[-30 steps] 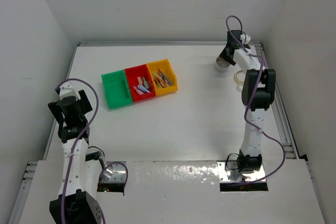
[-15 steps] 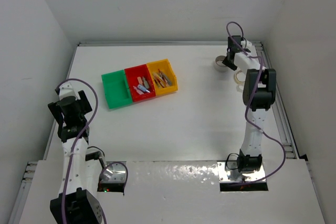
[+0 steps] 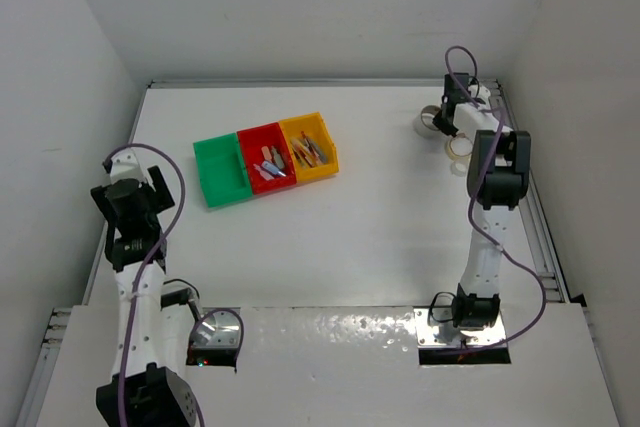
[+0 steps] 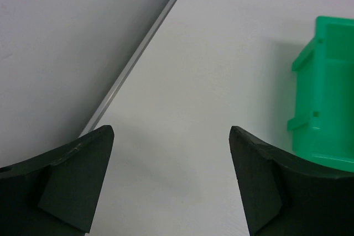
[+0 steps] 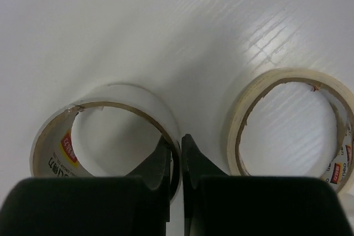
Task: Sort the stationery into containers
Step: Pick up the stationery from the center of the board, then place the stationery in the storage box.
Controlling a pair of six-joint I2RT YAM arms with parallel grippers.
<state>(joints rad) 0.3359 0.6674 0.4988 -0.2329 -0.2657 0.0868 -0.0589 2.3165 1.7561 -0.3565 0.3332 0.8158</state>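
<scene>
Left gripper (image 4: 170,156) hanging released, empty, near green bin (image 4: 326,103). Right gripper (image 5: 176,156) clenching on grey-white roll (image 5: 124,93) wall at far right, one finger inside ring; tan roll (image 5: 233,120) lying just beside. Green bin lying well left of roll, nearer left gripper.

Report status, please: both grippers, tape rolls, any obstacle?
Left gripper open, empty, near green bin. Right gripper shut on grey-white tape roll wall. Tan tape roll close beside, not touching.

Your white table (image 3: 380,227) holds three joined bins (image 3: 222,173) left of centre. The grey-white roll (image 3: 427,124) and tan roll (image 3: 458,145) lie side by side, upper right.
</scene>
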